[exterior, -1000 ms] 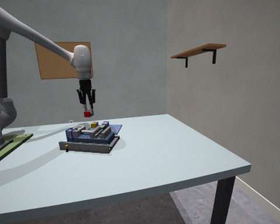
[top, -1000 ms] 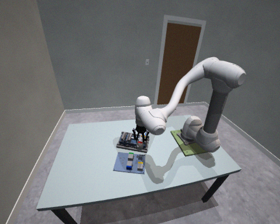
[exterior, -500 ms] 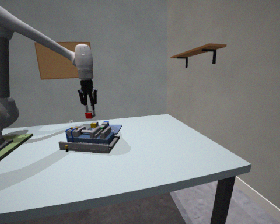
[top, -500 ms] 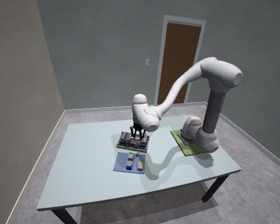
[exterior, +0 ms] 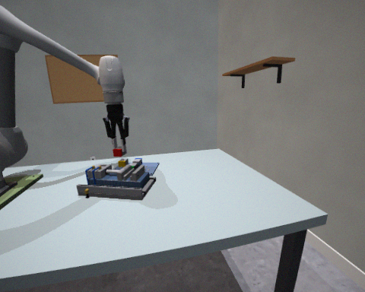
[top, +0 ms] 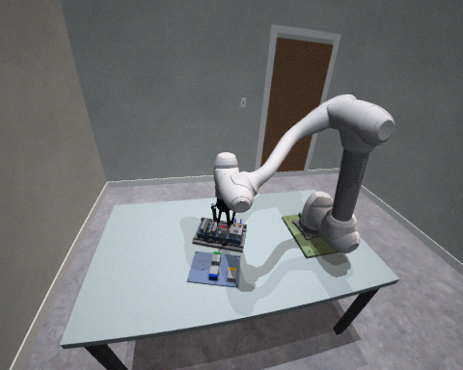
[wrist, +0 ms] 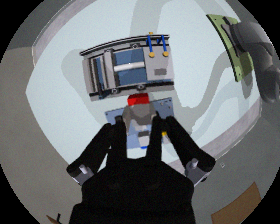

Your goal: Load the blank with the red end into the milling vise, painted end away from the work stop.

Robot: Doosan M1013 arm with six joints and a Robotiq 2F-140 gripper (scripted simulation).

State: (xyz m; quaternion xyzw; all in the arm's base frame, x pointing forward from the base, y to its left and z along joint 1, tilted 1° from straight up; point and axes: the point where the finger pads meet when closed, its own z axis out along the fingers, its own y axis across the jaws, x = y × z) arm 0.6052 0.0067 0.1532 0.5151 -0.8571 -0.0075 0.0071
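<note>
My gripper is shut on the grey blank with the red end. It holds the blank level, in the air a little above the milling vise, with nothing touching. In the wrist view the red end points toward the vise. The blue infeed plate lies next to the vise. On it lie a blank with a green end, a blank with a blue end and a blank with a yellow end.
The vise stands on a raised grey plate near the middle of the pale table. The arm's base sits on a green plate at the table's side. Hoses rise from one end block of the vise.
</note>
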